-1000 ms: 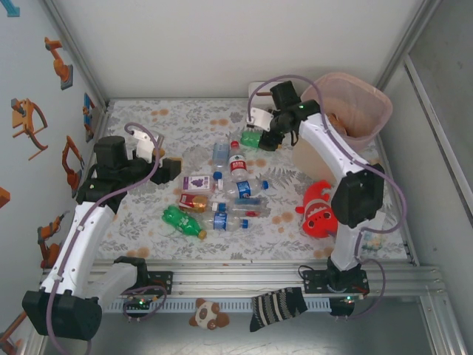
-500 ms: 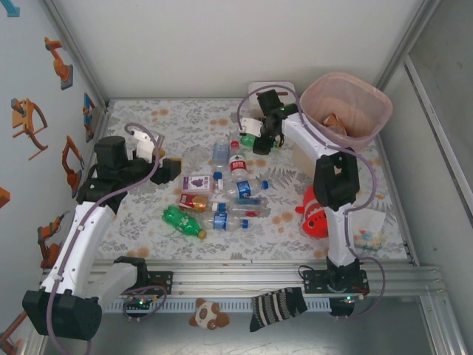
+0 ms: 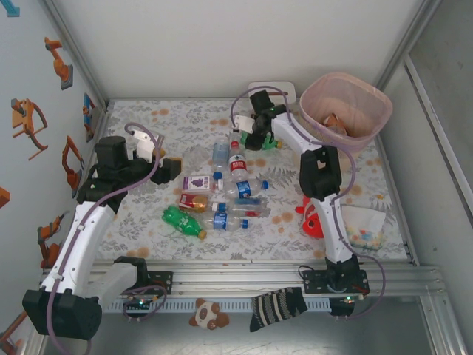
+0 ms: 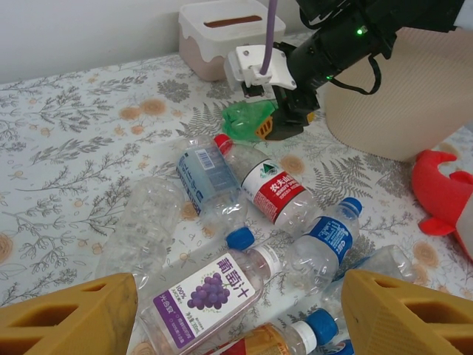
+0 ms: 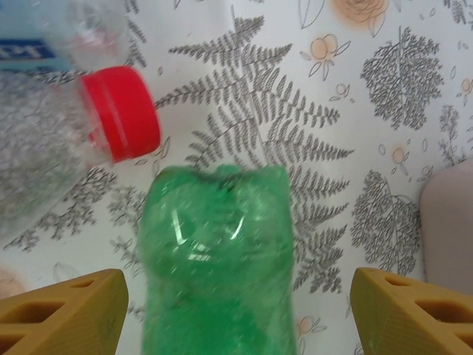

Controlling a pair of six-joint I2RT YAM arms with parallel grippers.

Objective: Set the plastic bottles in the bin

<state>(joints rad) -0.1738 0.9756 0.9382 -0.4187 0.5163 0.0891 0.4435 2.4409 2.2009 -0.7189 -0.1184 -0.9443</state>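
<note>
Right wrist | green bottle [image 5: 218, 259] lies between the spread-apart right claw [image 5: 236, 307] | left claw [image 4: 240, 307] apart, nothing held

- The table [image 3: 140, 222] is covered with a pale cloth printed with grey ferns and orange flowers.
- It is enclosed by a plain white back wall [image 3: 222, 44] and a right wall [image 3: 436, 148].
- Orange robot-arm stickers [image 3: 28, 122] are fixed to the left wall [image 3: 29, 170].
- An aluminium rail [image 3: 236, 275] is mounted along the near edge.
- The scene is lit evenly and softly.

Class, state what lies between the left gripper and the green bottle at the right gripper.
Lying bottles, seen from the left wrist: a purple grape-label bottle, a blue-label clear bottle and a red-label clear bottle.
</note>
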